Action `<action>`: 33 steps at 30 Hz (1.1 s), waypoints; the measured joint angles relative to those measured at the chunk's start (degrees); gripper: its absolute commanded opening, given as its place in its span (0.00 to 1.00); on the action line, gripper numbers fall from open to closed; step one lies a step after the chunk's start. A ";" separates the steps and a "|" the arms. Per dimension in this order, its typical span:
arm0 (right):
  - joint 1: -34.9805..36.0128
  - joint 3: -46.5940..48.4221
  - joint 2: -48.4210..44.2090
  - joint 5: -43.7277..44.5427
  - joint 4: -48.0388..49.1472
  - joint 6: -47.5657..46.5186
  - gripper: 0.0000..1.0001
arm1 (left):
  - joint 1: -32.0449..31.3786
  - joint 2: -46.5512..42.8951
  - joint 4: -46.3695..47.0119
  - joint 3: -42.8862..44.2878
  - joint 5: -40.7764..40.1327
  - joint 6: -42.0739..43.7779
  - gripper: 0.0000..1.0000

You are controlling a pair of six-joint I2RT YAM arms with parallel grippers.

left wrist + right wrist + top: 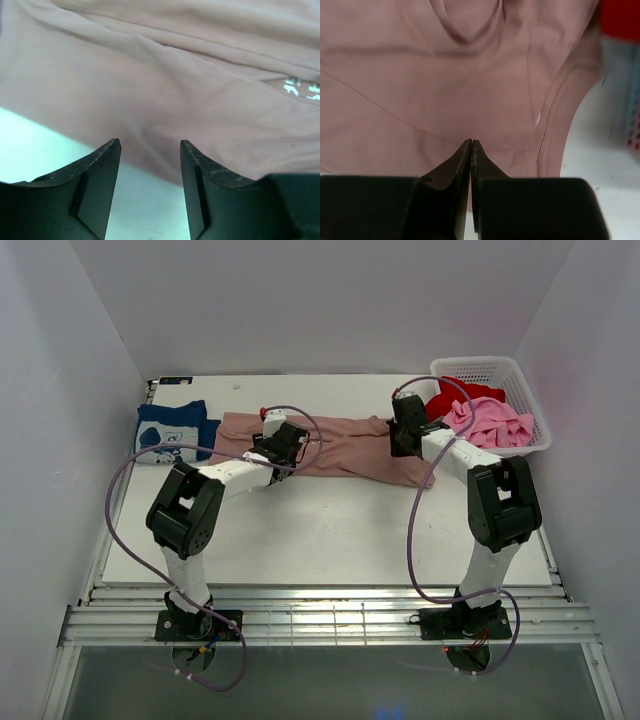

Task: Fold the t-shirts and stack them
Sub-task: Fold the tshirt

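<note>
Pink-tan t-shirt (pixel 340 445): we see it laid out lengthwise on the desk (pixel 330 530), far half.
Left end effector (pixel 150 144): fingers apart, over its near hem.
Right end effector (pixel 471 142): fingertips pressed together at the cloth.
</note>
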 measured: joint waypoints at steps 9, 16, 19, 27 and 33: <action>0.02 -7.56 0.68 0.37 -8.74 3.50 0.08 | 4.13 -7.93 -1.11 -7.65 -4.61 -0.44 0.62; 0.02 -7.80 1.16 1.60 -9.53 4.87 0.08 | 13.97 -3.87 -1.27 -9.18 -1.11 -0.39 0.61; 0.02 -8.37 1.29 2.05 -9.99 5.53 0.08 | 16.57 -2.80 0.35 -8.76 -0.11 -0.37 0.61; 0.22 -8.24 1.84 4.50 -10.99 5.99 0.08 | 19.17 -1.42 1.40 -6.95 2.99 -0.22 0.61; -0.46 -6.05 3.58 6.27 -12.20 5.79 0.08 | 19.96 -1.16 1.05 -6.40 4.15 -0.35 0.61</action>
